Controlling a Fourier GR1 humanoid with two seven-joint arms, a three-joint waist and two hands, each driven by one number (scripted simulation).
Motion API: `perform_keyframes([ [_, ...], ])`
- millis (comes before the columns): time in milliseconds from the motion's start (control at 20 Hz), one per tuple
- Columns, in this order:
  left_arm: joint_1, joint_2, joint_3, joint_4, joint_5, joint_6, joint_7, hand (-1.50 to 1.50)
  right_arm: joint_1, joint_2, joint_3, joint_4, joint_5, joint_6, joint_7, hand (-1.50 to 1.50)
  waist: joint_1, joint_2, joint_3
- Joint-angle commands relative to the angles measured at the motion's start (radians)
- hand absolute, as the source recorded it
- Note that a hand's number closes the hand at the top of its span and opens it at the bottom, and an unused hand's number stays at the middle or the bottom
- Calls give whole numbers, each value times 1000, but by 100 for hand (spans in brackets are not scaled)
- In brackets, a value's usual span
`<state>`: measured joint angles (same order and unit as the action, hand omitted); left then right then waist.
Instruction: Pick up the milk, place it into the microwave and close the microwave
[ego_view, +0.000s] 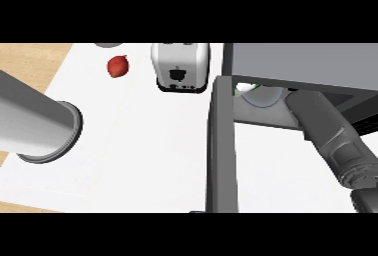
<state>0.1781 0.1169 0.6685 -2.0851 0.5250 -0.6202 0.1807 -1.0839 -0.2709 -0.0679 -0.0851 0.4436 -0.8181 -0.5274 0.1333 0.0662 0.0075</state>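
Observation:
The microwave (295, 62) stands at the back right with its door (221, 150) swung wide open, seen edge-on and reaching toward the counter's front. Inside, above the round glass plate (260, 99), a small white and green piece of the milk (244, 88) shows just behind the door's hinge side. My right forearm (332, 135) runs from the lower right corner into the microwave's opening. Its hand is hidden under the microwave's top. A tall grey cylindrical container stands on the counter at the left, and my left arm is out of view.
A white toaster (179, 67) stands at the back, just left of the microwave. A red fruit (118, 66) lies left of the toaster. The white counter (140, 160) meets a wooden strip (26, 62) at the far left.

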Motion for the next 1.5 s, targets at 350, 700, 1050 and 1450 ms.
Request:
perform_keyframes([
  [350, 11, -30, -93, 0, -36, -80, -9, -150, -9, 65, -74, -36, -82, 213, -124, -150, -20, -15, -2],
  [700, -19, -23, -127, 45, -34, -124, -31, -150, 23, 71, -159, -49, -171, 358, -209, -150, -47, -26, -4],
  [1050, -10, -64, -202, 12, -39, -145, -20, -150, 84, 82, -230, -48, -250, 527, -286, -150, -72, -41, -5],
  [1450, -5, -116, -360, -16, -128, -79, 28, 150, 203, 114, -284, -61, -326, 742, -371, -150, -109, -55, -6],
])
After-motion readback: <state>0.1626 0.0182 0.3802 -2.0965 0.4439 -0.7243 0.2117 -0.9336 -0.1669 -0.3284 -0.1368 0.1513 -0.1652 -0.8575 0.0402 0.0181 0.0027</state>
